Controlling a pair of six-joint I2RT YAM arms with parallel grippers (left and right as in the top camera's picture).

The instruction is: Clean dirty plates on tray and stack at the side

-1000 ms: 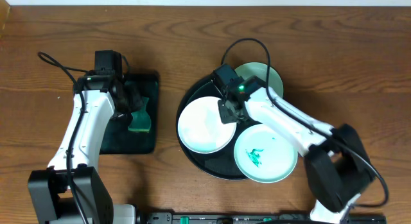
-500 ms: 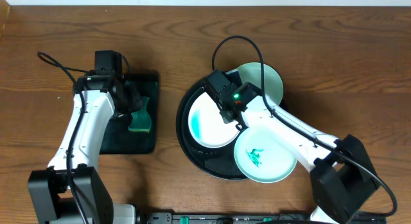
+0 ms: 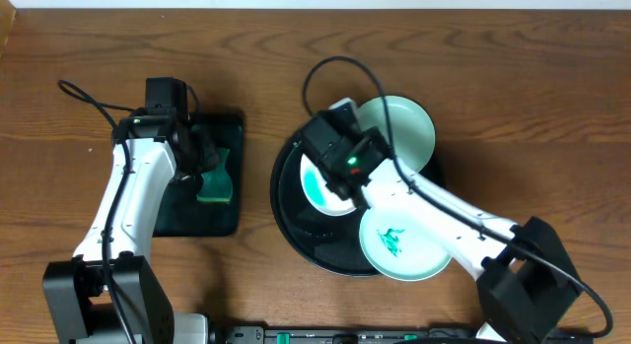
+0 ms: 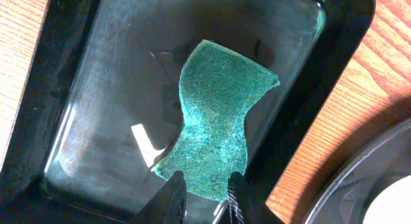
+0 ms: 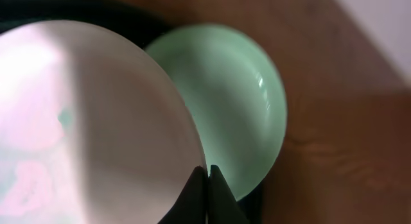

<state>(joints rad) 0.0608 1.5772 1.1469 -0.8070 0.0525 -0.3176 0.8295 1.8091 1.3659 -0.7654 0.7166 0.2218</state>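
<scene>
The right pincer (image 5: 207, 178) is clamping the white plate (image 5: 96, 121) by its rim, tilting it above the round tray (image 3: 301, 231). The left pincer (image 4: 202, 189) is hovering part open over the sponge (image 4: 215, 128). Wiping looks next, so they need bringing together.

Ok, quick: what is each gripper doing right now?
Left gripper: part open, hovering over the green sponge.
Right gripper: closed on the white plate, at its rim.
</scene>
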